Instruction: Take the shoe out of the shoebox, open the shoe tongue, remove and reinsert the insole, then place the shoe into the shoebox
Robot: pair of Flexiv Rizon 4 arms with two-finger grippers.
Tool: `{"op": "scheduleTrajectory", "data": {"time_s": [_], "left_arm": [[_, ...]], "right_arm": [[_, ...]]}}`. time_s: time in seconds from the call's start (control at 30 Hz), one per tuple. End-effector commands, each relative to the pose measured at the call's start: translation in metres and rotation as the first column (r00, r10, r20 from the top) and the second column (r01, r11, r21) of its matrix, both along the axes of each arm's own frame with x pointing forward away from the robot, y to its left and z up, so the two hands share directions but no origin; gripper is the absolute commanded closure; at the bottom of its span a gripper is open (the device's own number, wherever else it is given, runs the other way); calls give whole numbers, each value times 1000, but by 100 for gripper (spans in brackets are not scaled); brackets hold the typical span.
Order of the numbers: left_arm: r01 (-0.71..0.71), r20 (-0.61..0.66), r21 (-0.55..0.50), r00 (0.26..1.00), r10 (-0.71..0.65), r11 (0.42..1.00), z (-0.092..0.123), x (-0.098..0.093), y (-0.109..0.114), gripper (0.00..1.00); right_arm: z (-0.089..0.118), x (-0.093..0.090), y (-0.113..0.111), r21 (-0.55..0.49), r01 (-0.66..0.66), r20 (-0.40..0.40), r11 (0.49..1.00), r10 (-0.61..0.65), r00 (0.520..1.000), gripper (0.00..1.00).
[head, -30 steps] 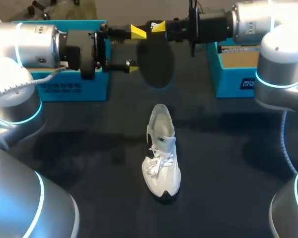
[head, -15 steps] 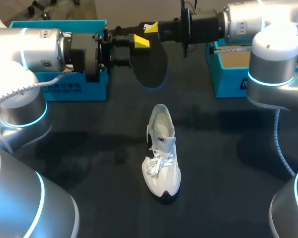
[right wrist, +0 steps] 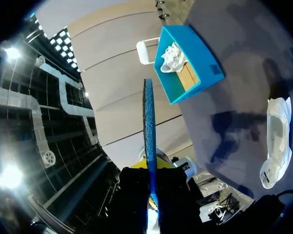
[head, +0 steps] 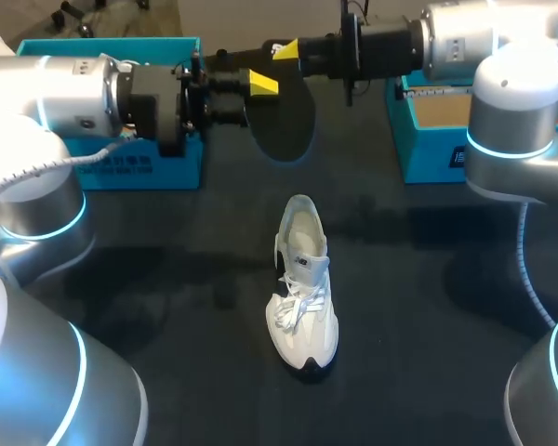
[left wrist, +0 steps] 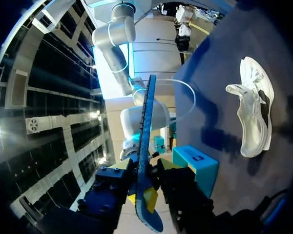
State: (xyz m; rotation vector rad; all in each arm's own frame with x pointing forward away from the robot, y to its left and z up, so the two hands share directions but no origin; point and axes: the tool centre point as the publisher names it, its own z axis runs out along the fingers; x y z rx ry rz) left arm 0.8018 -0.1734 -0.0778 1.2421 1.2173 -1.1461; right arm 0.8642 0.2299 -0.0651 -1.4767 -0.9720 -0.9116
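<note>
Over the last second the right arm has carried the insole a little toward my left. The left fingers, wide apart then, have closed in on it.

The left arm and right arm meet above the far side of the counter, between the left shoebox and the right shoebox. The white shoe stands upright on the counter, nearer the camera and well apart from the raised insole. Both pairs of fingers are nearly closed, pinching the insole's faces, with the right fingers at its upper edge.

To reinsert it well, one pair should probably keep a firm pinch while the other lets go. The toe end would then go into the collar at a slant.

From above, the left's lower finger is hidden behind the insole. Both wrist views show the insole only edge-on. How far the tongue is open is hard to tell.
</note>
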Motion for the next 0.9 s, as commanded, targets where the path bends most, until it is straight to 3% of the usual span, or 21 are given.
{"op": "scheduleTrajectory", "data": {"time_s": [0.03,0.23,0.4,0.43,0.47,0.5,0.9], "left_arm": [[0,1,-9,1000,0,1000,-1,0,-6,75],[-4,-10,-22,1000,4,1000,-2,1,-7,100],[-5,-12,-30,1000,5,1000,-1,2,-8,100],[-4,-12,-32,1000,3,999,-1,1,-8,100],[-3,-11,-34,1000,2,999,0,1,-8,100],[0,-8,-37,1000,0,999,0,0,-8,100],[18,4,-19,1000,-18,1000,-8,-3,2,100]], "right_arm": [[0,0,2,-1,6,0,1000,-6,1000,100],[-1,-1,2,3,13,-2,1000,-13,1000,100],[-3,-2,2,23,34,17,999,-34,999,100],[-3,-2,2,26,36,22,999,-36,999,87],[-3,-2,1,31,44,24,999,-44,999,36],[-2,-2,0,26,47,25,999,-47,999,0],[-1,-10,-14,17,47,149,999,-49,988,0]]}}
